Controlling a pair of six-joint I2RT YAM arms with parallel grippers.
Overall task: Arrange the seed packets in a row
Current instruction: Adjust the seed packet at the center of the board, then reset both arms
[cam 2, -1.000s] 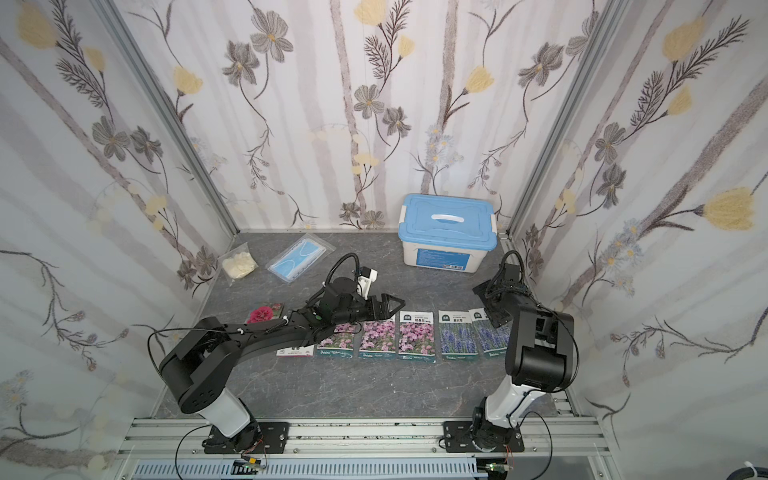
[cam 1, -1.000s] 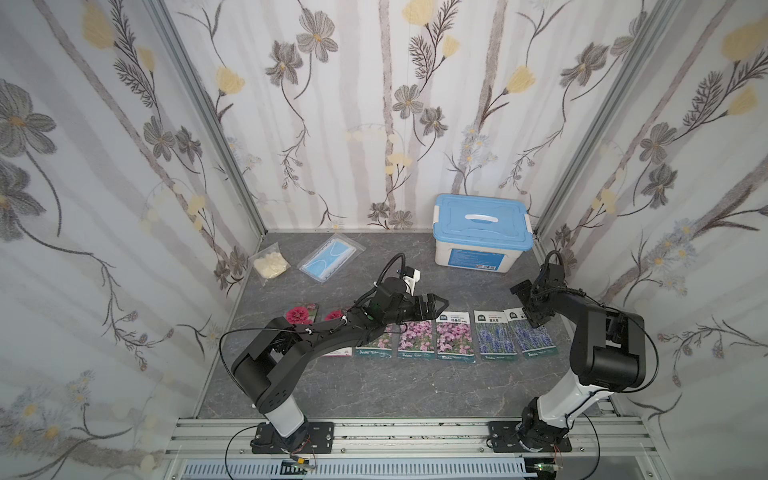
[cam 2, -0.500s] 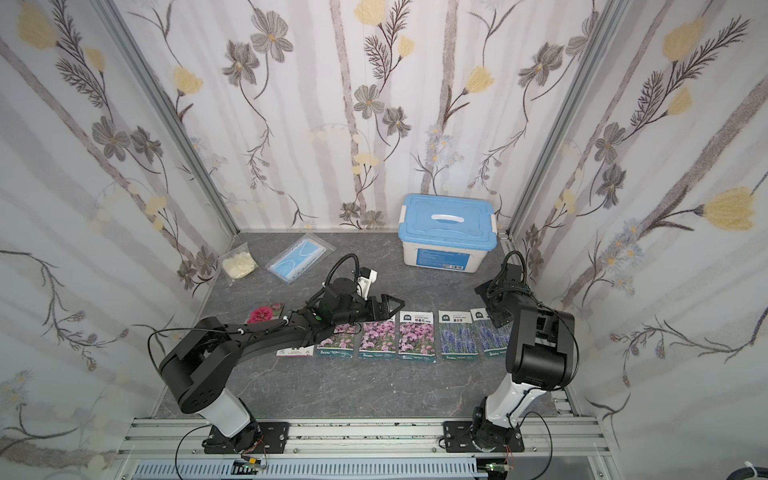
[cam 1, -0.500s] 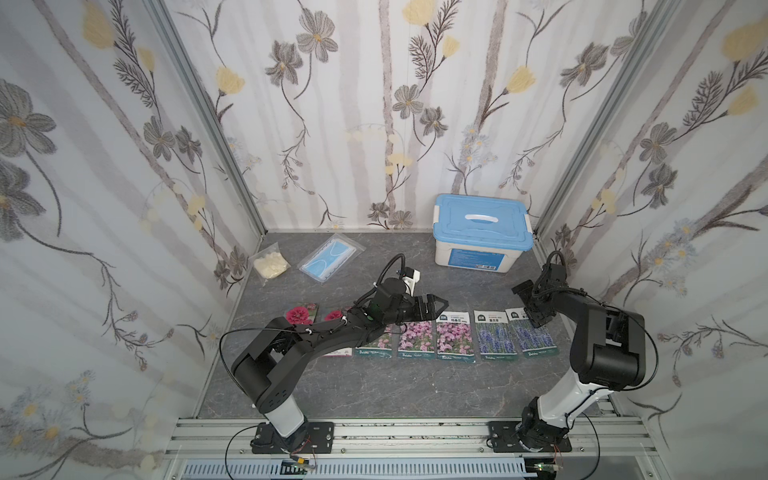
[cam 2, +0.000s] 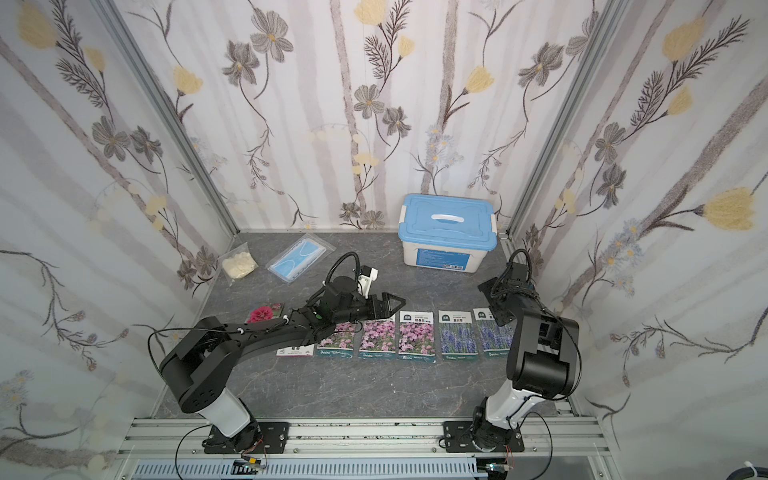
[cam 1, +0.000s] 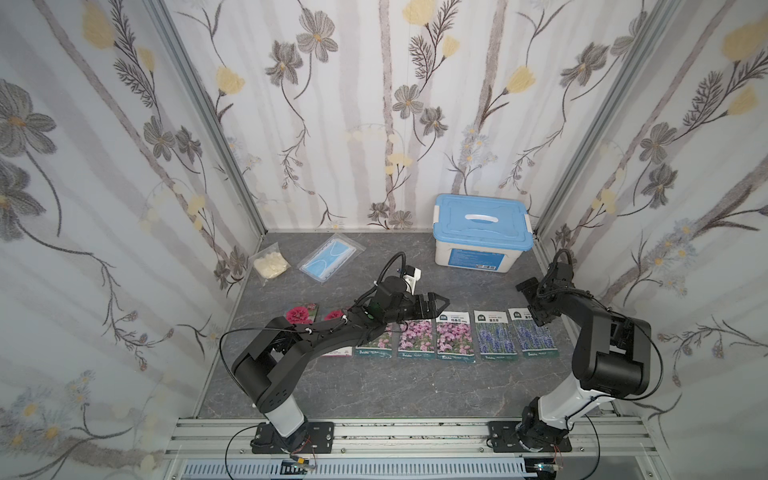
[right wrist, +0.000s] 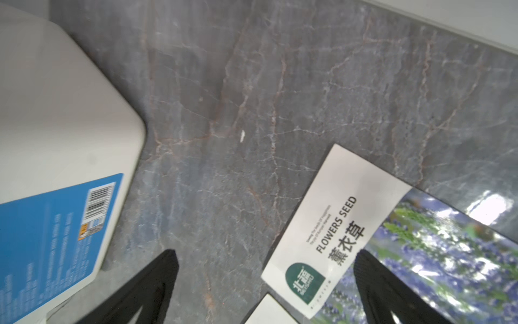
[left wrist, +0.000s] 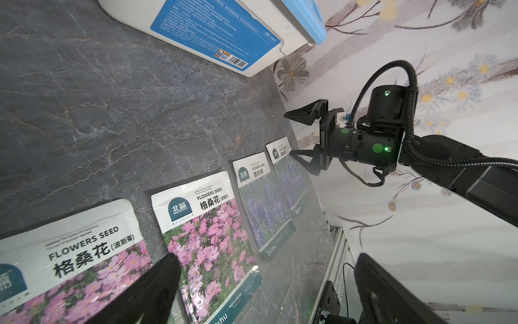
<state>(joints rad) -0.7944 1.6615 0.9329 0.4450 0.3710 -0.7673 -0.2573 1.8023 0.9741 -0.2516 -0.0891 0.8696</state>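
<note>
Several seed packets lie face up in a row on the grey floor: pink-flowered ones [cam 1: 455, 336] [cam 2: 416, 337] [left wrist: 207, 224] and two lavender ones [cam 1: 496, 334] [cam 1: 534, 332] [right wrist: 420, 246]. A packet showing a white band [cam 1: 340, 352] lies partly under the left arm. A red-flowered packet [cam 1: 300, 314] lies apart at the left, with another red one [cam 1: 332, 316] mostly hidden by the arm. My left gripper [cam 1: 436, 305] [cam 2: 392, 307] [left wrist: 265, 258] hovers open over the pink packets, holding nothing. My right gripper [cam 1: 532, 303] [cam 2: 493, 302] [right wrist: 265, 255] stands open and empty above the rightmost lavender packet's label end.
A white box with a blue lid [cam 1: 482, 232] stands at the back right, close to the right gripper. A clear bag with a blue face mask [cam 1: 330, 257] and a clear bag of cream-coloured stuff [cam 1: 270, 264] lie at the back left. Walls close in on three sides.
The right gripper has drifted slightly toward the right wall. The left arm and the other packets have stayed where they were, but the rightmost lavender packet has turned a little straighter.
</note>
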